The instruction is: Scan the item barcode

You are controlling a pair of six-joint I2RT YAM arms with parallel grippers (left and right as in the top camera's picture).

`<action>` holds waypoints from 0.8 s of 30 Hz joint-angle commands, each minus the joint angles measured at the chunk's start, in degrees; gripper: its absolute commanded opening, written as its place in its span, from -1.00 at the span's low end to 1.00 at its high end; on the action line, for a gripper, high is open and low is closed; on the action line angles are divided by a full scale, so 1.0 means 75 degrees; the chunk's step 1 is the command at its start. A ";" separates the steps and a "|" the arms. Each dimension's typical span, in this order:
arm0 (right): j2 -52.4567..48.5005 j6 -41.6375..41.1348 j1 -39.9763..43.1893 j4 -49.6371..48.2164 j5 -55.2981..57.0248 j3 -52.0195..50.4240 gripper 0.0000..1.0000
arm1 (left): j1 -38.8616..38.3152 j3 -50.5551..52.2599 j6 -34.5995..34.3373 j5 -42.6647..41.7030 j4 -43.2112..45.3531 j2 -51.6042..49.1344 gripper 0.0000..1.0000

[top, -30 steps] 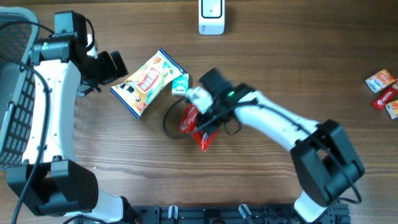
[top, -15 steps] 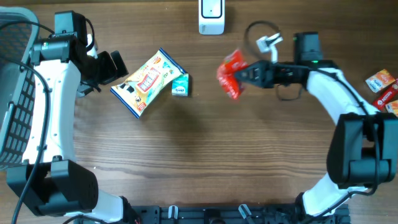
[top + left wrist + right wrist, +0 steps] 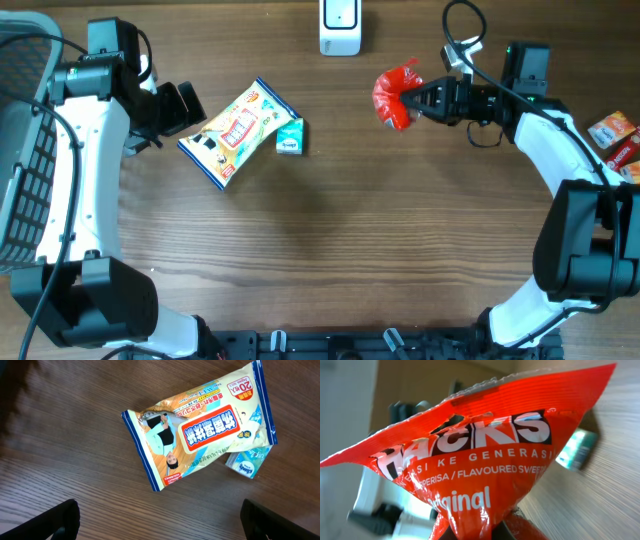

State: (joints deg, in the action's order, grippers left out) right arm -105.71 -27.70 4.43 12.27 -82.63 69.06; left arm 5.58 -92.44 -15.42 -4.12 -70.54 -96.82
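Pinched between the closed jaws of the right gripper (image 3: 418, 100): the crinkled red foil sweet packet (image 3: 393, 97), apparently lifted off the wooden table (image 3: 330, 250), long axis running up and down the overhead picture, across the claw's tip, with the white box-shaped scanner (image 3: 340, 27) up and to the left. Far nearer this arm than the left gripper (image 3: 186, 106), spread wide and empty beside the yellow-and-blue wipes pack (image 3: 238, 132). Readable in white on the red: "ACKS", "KE GENERASI", "FLAVOURED SWEET", "Original"; no barcode showing in any view.

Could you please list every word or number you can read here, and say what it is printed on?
"ACKS": red bag, first letter lost in a crease.
"KE GENERASI": same bag.
"PERISA / FLAVOURED SWEE": same bag, cut off at both ends.
"riginal": same bag.
"20": yellow wipes pack, corner badge.
Logo on the teal pack: too blurred to read.
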 commanded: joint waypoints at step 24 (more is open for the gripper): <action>-0.0073 0.3075 -0.1903 0.5928 0.7102 0.1032 0.41 | 0.0020 0.0050 -0.0064 0.0050 0.0000 -0.0055 1.00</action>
State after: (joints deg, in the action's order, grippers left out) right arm -105.80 -10.61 -5.50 54.68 -33.23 73.21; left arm 5.56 -92.44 -15.40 -4.12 -70.52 -96.82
